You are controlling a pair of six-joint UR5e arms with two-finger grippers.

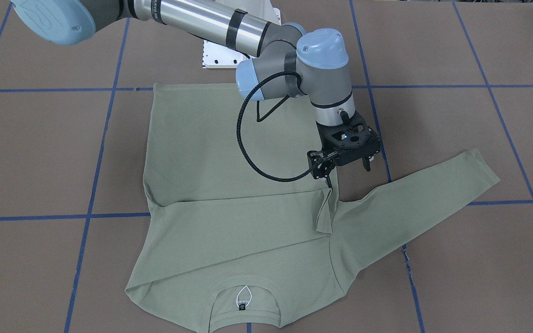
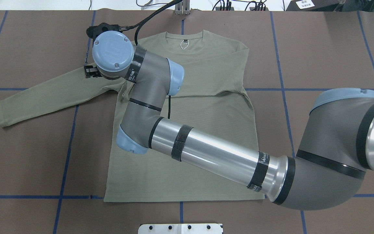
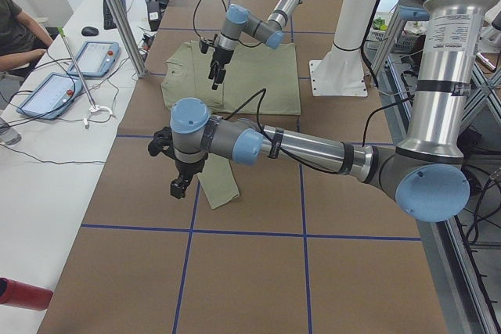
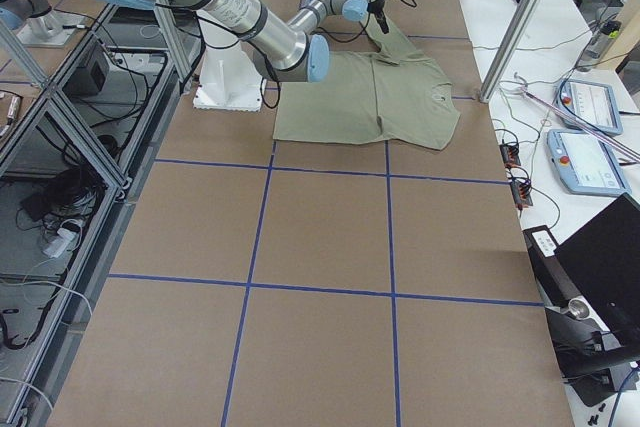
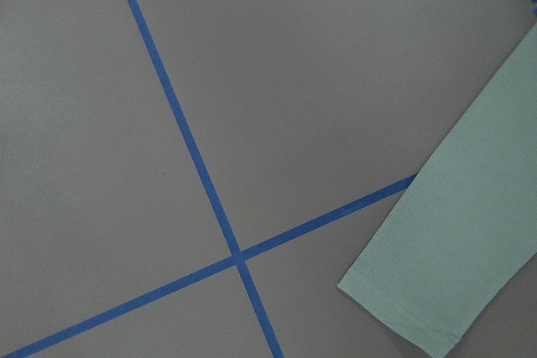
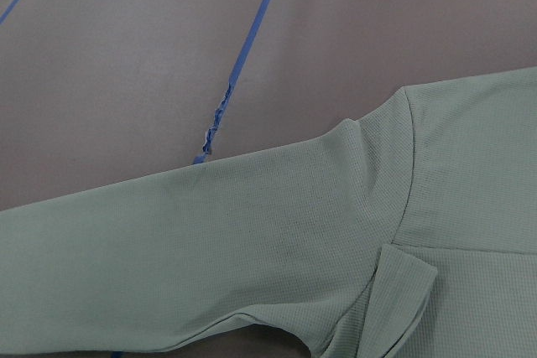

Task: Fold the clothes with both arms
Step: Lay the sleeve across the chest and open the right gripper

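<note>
Exterior front-facing | right gripper (image 1: 347, 172) spread wide | over shirt (image 1: 192, 152) armpit

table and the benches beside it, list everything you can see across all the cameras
shirt: one, pale green, flat on the table, one sleeve folded across the body, the other stretched out
table: one, brown, under the shirt
tape lines: several, blue, a grid on the table
base plate: one, white, table edge by the robot
tablets: two, blue-grey with red buttons, on the white side bench
tube: one, red, bench's near end
person: one, dark top, seated at the bench
right arm: silver-grey, blue caps, reaching across the shirt
right gripper: black, open, over the stretched sleeve's armpit
left arm: same colours, left side view only
left gripper: black, open
</note>
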